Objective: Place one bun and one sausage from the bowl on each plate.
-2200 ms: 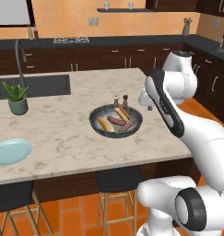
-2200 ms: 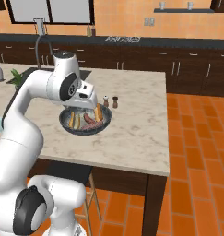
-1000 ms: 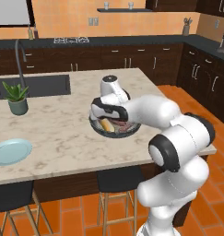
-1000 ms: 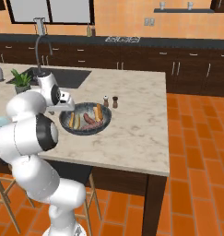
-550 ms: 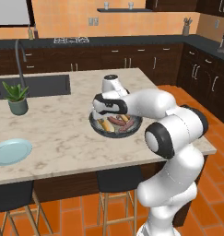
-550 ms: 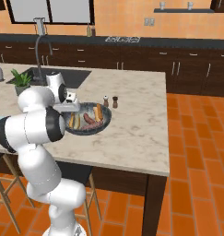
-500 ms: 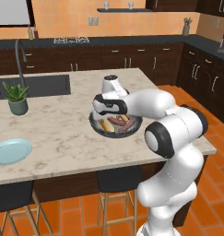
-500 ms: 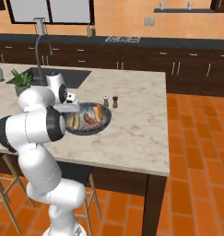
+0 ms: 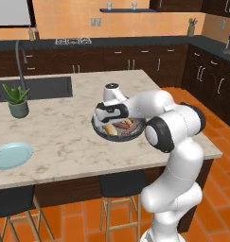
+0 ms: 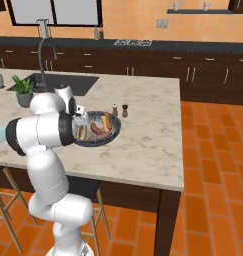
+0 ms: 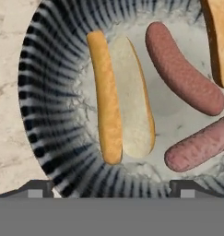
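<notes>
Bowl [image 11: 49, 115]: bun [image 11: 120, 97] at centre; two sausages [image 11: 182, 76] at 3 o'clock; gripper [image 11: 111, 188] at 6 o'clock, jaws apart, empty.

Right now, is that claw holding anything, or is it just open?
Claw: open, holding nothing, poised over the bun in the bowl.

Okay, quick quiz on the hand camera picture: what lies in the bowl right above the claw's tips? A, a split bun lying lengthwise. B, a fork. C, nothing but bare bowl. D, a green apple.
A: the hand view shows a split bun lying lengthwise in the bowl, just above the open claw, with two sausages beside it.
</notes>
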